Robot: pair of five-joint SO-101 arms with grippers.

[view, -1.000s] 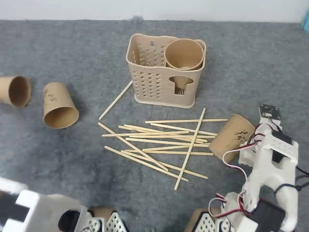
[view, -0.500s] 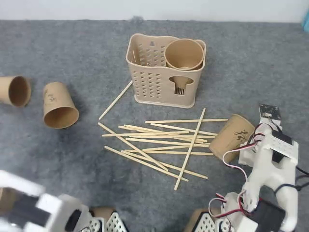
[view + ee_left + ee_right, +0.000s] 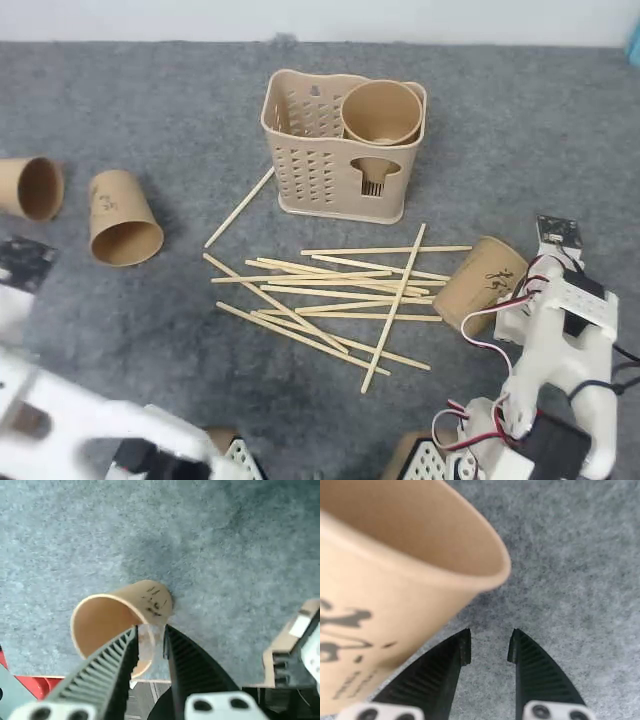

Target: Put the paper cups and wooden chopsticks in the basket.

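Progress is slight: one cup (image 3: pixel 381 112) stands in the basket (image 3: pixel 310 160), other cups (image 3: pixel 125 225) and scattered chopsticks (image 3: pixel 340 290) lie on carpet (image 3: pixel 520 120), my left pincer (image 3: pixel 149 636) narrowly spread over a fallen cup (image 3: pixel 115 615), my right pincer (image 3: pixel 489 645) spread beside another cup (image 3: pixel 395 555).

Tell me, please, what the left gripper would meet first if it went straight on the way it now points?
Most likely the paper cup lying on its side: the left gripper points at its wall near the rim. The distance is unclear.
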